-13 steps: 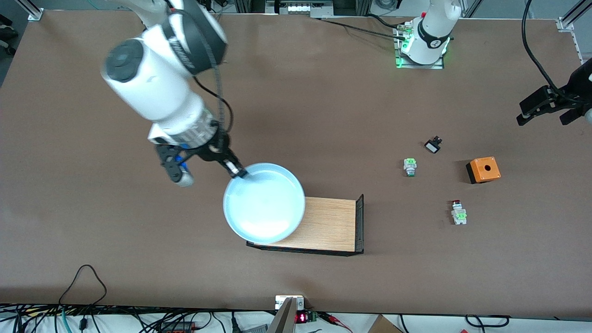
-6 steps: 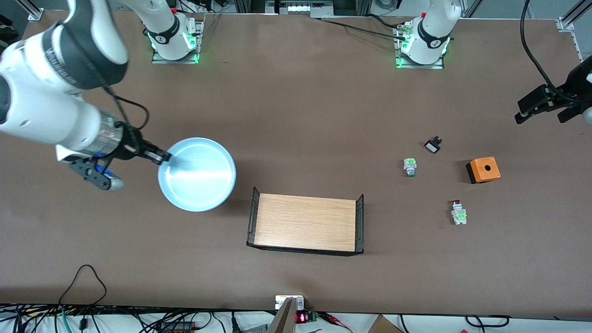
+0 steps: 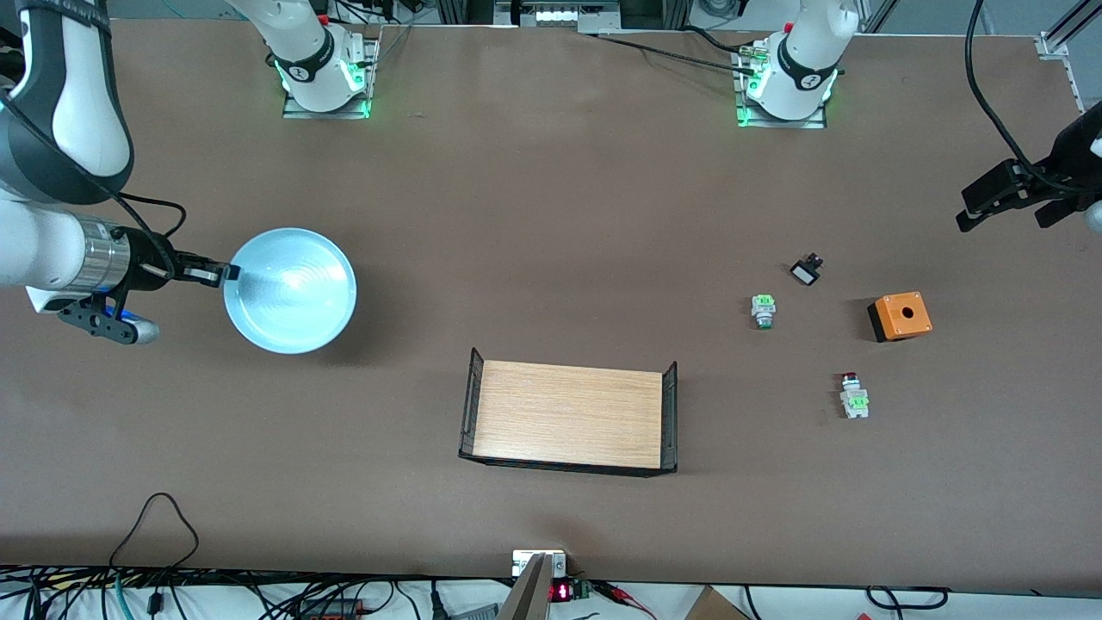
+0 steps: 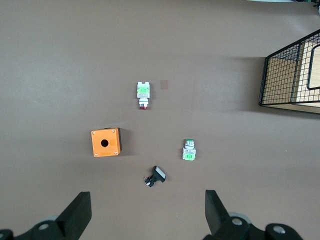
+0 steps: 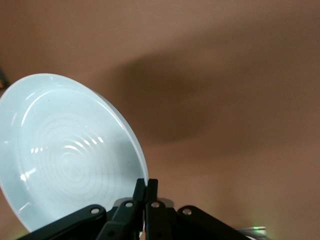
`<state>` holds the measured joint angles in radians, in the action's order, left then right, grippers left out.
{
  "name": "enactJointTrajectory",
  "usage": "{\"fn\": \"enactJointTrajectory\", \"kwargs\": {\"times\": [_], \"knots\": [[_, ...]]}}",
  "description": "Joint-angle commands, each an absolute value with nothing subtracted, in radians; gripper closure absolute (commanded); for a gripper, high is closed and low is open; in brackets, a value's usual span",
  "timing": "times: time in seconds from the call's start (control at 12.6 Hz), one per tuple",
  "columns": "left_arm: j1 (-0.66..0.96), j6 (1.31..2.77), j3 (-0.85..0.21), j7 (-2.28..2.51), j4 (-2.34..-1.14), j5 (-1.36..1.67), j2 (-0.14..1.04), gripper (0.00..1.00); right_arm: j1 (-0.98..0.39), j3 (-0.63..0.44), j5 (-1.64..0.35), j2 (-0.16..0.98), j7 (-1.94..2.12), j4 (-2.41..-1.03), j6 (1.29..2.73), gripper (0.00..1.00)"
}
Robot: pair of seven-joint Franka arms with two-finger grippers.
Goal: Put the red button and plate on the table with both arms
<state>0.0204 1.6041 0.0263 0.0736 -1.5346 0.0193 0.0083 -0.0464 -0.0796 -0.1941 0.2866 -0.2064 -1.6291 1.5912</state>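
I see the small wooden tray with black wire ends (image 3: 568, 418) nearest me. Toward the left arm's end from it, the small red-capped push button (image 3: 852, 395) already lies on the matte brown table (image 3: 551, 215). My left gripper (image 3: 1016, 196) waits, released. Toward the right arm's end, my right gripper (image 3: 225, 274) pinches the round pale blue plate (image 3: 291, 289) by its rim, aloft. Next, I judge: lower, then release.
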Motion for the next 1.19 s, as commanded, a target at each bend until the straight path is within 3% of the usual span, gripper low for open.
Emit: {"fn": "enactJointTrajectory", "kwargs": {"times": [0.0, 1.11], "knots": [[0.026, 1.601, 0.028, 0.086, -1.545, -0.002, -0.006, 0.0, -0.032, -0.061, -0.12, 0.238, -0.141, -1.744, 1.638, 1.0], [0.021, 1.595, 0.026, 0.074, -1.545, -0.006, -0.011, 0.0, 0.072, -0.06, -0.107, 0.201, 0.138, -2.224, 2.258, 1.0]]}}
